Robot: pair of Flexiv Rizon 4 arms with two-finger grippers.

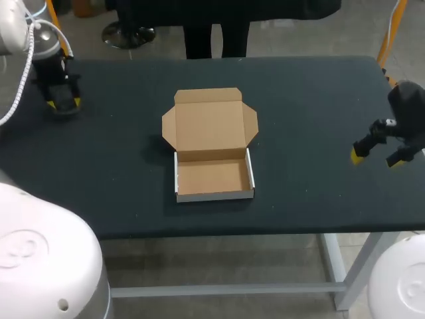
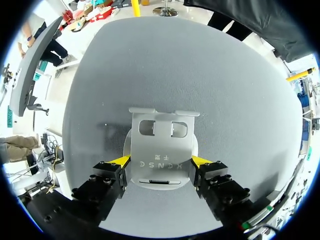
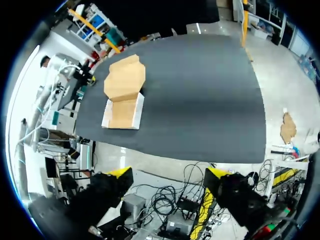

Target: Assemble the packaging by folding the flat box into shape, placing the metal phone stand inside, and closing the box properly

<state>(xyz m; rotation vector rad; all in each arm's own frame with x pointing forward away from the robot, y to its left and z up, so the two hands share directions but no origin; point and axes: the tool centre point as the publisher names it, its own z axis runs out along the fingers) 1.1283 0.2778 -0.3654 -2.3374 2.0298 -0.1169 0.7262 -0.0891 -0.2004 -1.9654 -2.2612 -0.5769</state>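
The cardboard box (image 1: 214, 178) lies folded into a shallow tray at the table's middle, its lid (image 1: 209, 123) laid flat open behind it. It also shows far ahead in the right wrist view as the box (image 3: 122, 102). The silver metal phone stand (image 2: 160, 150) hangs just above the table at the far left. My left gripper (image 2: 160, 162) holds the stand, and both yellow tips touch its sides. In the head view the left gripper (image 1: 64, 101) hides the stand. At the table's right edge my right gripper (image 1: 376, 156) hangs open and empty; in its own view the right gripper (image 3: 167, 175) is off the table's side.
The dark table (image 1: 319, 100) carries only the box. Wide bare surface lies between the box and each gripper. The inside of the tray is bare.
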